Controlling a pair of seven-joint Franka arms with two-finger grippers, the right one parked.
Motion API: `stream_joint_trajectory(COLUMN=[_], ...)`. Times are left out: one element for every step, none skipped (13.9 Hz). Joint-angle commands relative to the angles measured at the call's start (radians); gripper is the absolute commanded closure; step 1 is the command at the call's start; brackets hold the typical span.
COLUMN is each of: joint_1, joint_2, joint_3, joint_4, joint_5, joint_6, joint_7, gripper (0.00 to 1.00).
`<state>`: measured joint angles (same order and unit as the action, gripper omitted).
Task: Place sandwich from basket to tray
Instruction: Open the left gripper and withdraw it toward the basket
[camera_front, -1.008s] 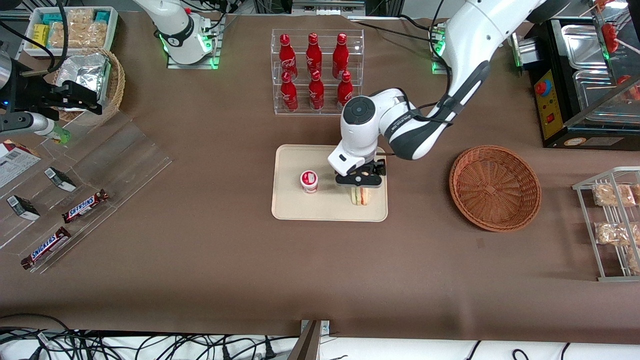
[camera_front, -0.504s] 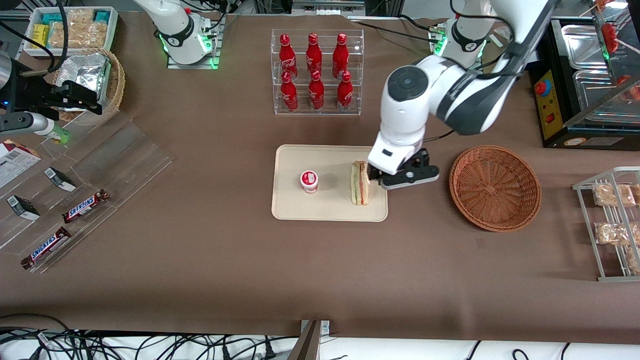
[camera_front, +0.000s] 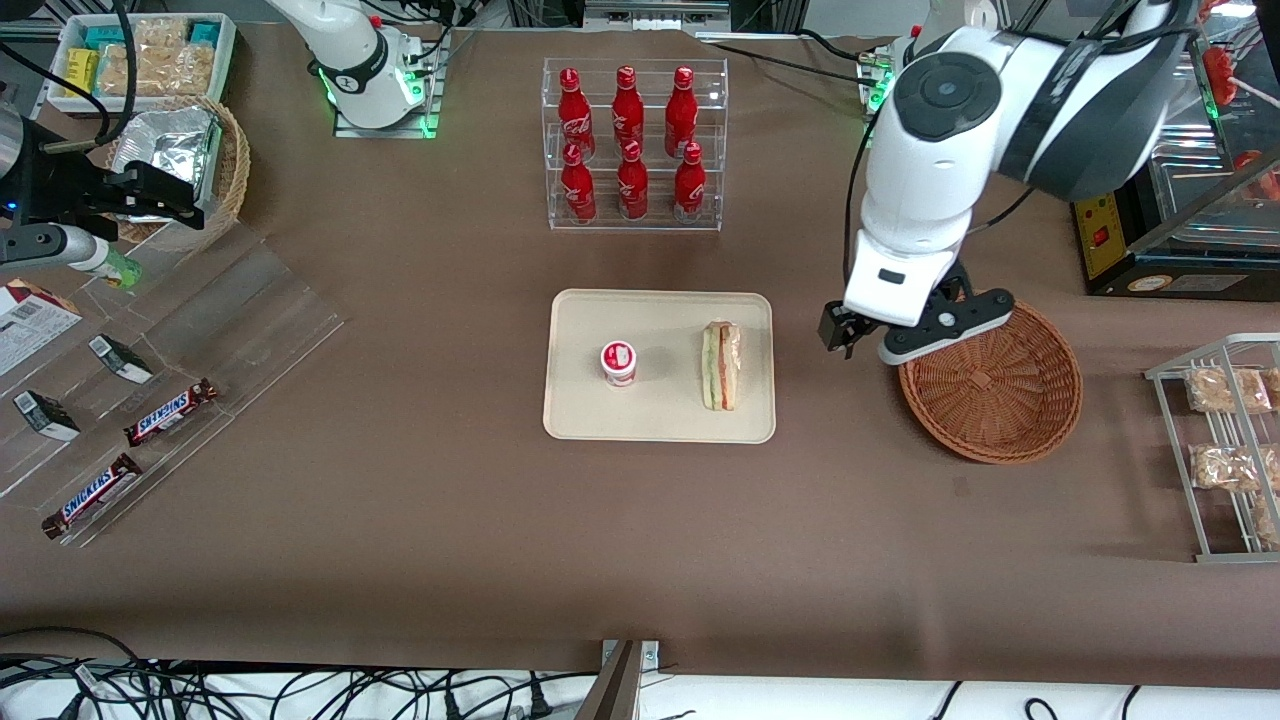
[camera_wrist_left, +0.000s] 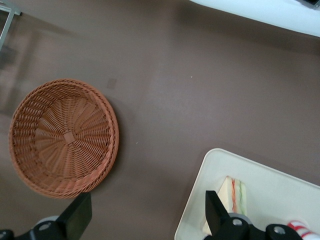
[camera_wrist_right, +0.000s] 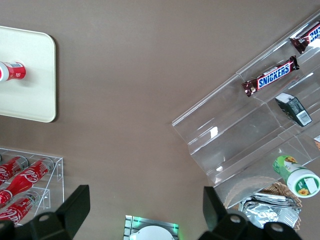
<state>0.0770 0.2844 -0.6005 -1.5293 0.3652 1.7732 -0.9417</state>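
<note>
Since half a second ago the left arm has swung away from the tray (camera_front: 580, 420) and risen, so its gripper (camera_front: 915, 335) now hangs in the air between the tray and the basket (camera_front: 1040, 420), over the basket's rim on the side toward the tray; a full second ago it was down on the tray with the sandwich between its fingers. Its two fingers (camera_wrist_left: 77, 217) stand wide apart with nothing between them, as the wrist view shows.

Going by size: the brown-covered table (camera_front: 640, 540) carries everything. The cream tray lies near its middle, nearer the front camera than the clear rack of red bottles (camera_front: 633, 145). The reddish-brown basket (camera_wrist_left: 62, 137) sits toward the working arm's end of the table, well apart from the tray and with nothing in it.

The sandwich (camera_front: 721, 365) rests on the tray, at the end closest to the basket, with its striped filling edge facing up; it seems to stand on its side rather than lie flat, though the wrap makes that hard to judge. A small white cup with a red lid (camera_front: 618, 362) stands near it on the same tray, not touching it.
</note>
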Motion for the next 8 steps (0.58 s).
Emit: stream_joint_trajectory(joint_1=[0.049,0.061,0.063,0.055,0.049,0.046,0.040,0.030], joint_2=[-0.019,-0.048,-0.065,-0.086,-0.109,-0.134,-0.164,-0.186], joint_3=[-0.004,0.007,0.039,0.083,0.128,0.166,0.210,0.261], joint_4=[0.049,0.040,0.040,0.038,0.035,0.018,0.002,-0.009], joint_5=[-0.069,-0.110,-0.142,-0.175,-0.210,-0.238,-0.270,-0.294], joint_6=[-0.064,-0.067,-0.081,-0.099,-0.109,-0.112,-0.115,-0.117], joint_7=[0.101,0.150,0.208,0.259,0.311,0.364,0.427,0.490], gripper=[0.00,0.00,0.00,0.00,0.00,0.00,0.00,0.00])
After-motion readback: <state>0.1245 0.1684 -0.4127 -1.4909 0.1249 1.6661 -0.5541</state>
